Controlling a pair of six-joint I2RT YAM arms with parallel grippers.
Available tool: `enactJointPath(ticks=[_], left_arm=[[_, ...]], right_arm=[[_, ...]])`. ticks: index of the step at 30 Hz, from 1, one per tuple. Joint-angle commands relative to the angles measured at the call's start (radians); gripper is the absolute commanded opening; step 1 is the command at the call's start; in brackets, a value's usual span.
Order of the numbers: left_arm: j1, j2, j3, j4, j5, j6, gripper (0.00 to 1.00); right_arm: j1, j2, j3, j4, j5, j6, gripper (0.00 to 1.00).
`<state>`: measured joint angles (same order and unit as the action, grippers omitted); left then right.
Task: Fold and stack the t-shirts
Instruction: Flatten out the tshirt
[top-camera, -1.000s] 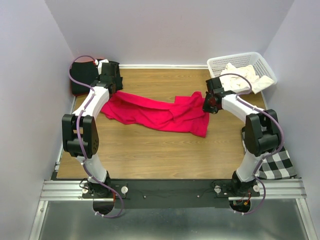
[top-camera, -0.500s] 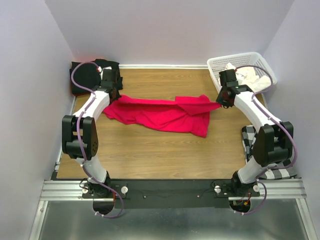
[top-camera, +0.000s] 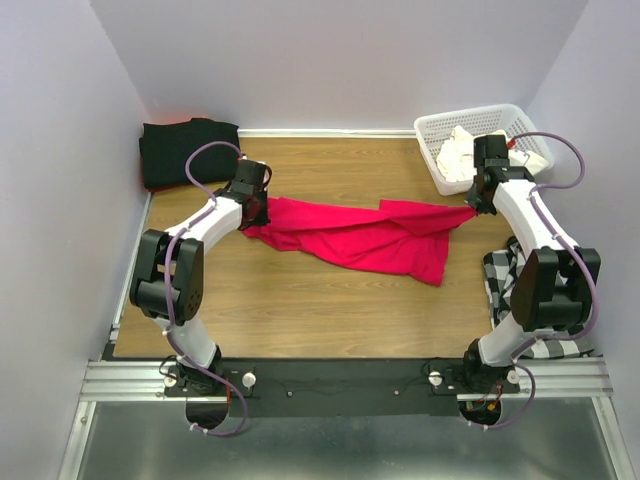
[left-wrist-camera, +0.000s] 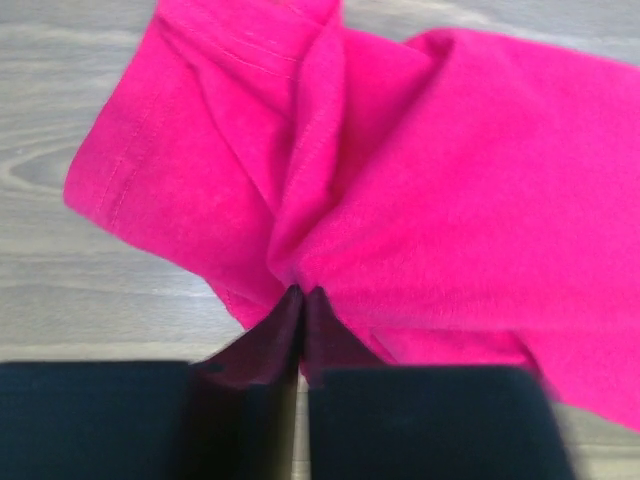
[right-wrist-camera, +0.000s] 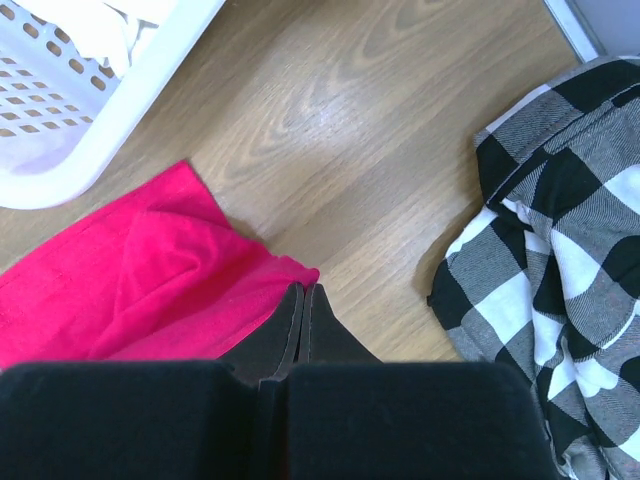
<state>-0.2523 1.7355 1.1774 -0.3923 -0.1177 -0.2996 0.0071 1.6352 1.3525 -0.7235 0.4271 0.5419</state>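
A crimson-red t-shirt (top-camera: 370, 235) lies rumpled and stretched across the middle of the wooden table. My left gripper (top-camera: 258, 210) is shut on its left end; in the left wrist view the fingertips (left-wrist-camera: 300, 292) pinch a bunched fold of red cloth (left-wrist-camera: 450, 180). At the shirt's right corner (right-wrist-camera: 130, 280) my right gripper (top-camera: 478, 203) is shut on the fabric, its tips (right-wrist-camera: 303, 288) at the hem. A black t-shirt (top-camera: 185, 150) sits folded at the back left corner. A cream-white t-shirt (top-camera: 462, 150) lies crumpled inside the basket.
The white lattice basket (top-camera: 480, 118) stands at the back right, its wall (right-wrist-camera: 60, 150) close to my right gripper. A black-and-white checked cloth (top-camera: 500, 275) lies along the right edge, just right of the right fingers (right-wrist-camera: 560, 250). Walls enclose three sides.
Both arms have moved to the right and dragged the red t-shirt with them. The left gripper has left the back left corner; the right gripper now sits beside the basket.
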Motion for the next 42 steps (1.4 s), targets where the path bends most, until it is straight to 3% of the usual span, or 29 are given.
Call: enactJointPath(ticks=[1, 5, 9, 15, 23, 42], left_arm=[[-0.01, -0.079, -0.039, 0.038, 0.029, 0.019, 0.28], [-0.011, -0.126, -0.067, 0.055, 0.027, 0.019, 0.44], [-0.013, -0.191, -0.088, 0.066, 0.038, 0.024, 0.52], [-0.036, -0.171, -0.114, 0.043, 0.095, 0.045, 0.51], [-0.062, -0.154, -0.177, 0.029, 0.099, 0.033, 0.38], [-0.064, -0.021, -0.125, 0.125, 0.055, -0.009, 0.38]], right_arm=[[-0.002, 0.011, 0.014, -0.024, 0.065, -0.005, 0.01], [-0.025, 0.014, 0.008, -0.022, 0.067, -0.007, 0.01], [-0.036, 0.018, 0.007, -0.022, 0.064, -0.007, 0.01], [-0.039, 0.023, 0.002, -0.019, 0.047, -0.003, 0.01], [-0.041, 0.029, 0.004, -0.014, 0.033, 0.0, 0.01], [-0.041, 0.051, 0.026, -0.01, -0.013, -0.01, 0.01]])
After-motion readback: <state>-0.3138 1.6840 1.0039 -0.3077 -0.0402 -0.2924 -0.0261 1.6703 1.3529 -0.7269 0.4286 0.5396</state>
